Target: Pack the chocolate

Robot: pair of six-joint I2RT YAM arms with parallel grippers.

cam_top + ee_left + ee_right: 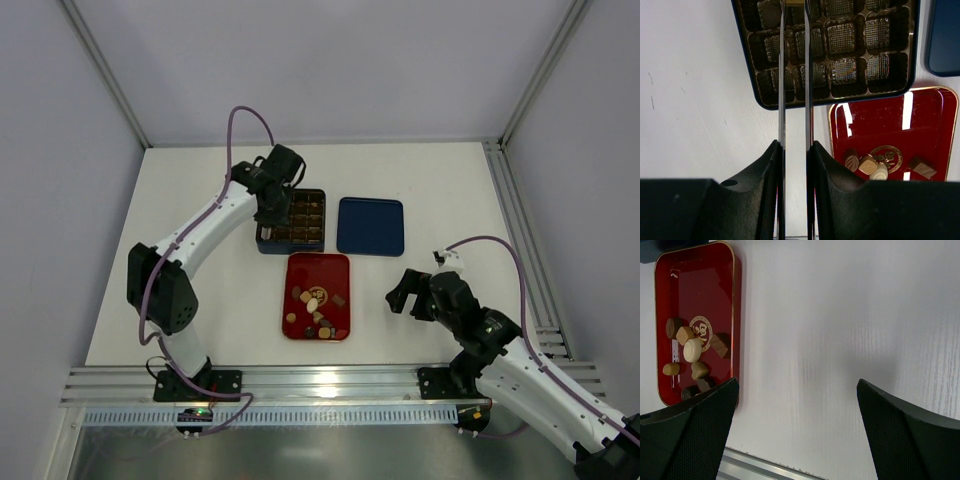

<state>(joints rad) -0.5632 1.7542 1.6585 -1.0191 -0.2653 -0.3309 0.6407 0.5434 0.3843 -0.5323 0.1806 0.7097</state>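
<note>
Chocolate [318,305] pieces lie loose in the red tray [318,268], at 6 o'clock from the gridded box [312,225]; one dark piece [769,12] sits in a box cell. The left gripper [794,5] hangs over the box, jaws narrow; whether they hold anything I cannot tell. The right gripper [797,385], jaws wide, hovers over the worktop [840,315] at 3 o'clock from the tray.

Both arms look alike: glossy white shells on the left arm [215,222] and right arm [530,372], matte black at the joints. A purple cable [250,108] loops along each. Your left pincer [268,218] has thin, blade-like fingers [781,100]. Your right pincer [404,298] carries broad black mesh-textured pads [900,430]. A small white housing [450,257], perhaps a mount, sits by the right cable.
</note>
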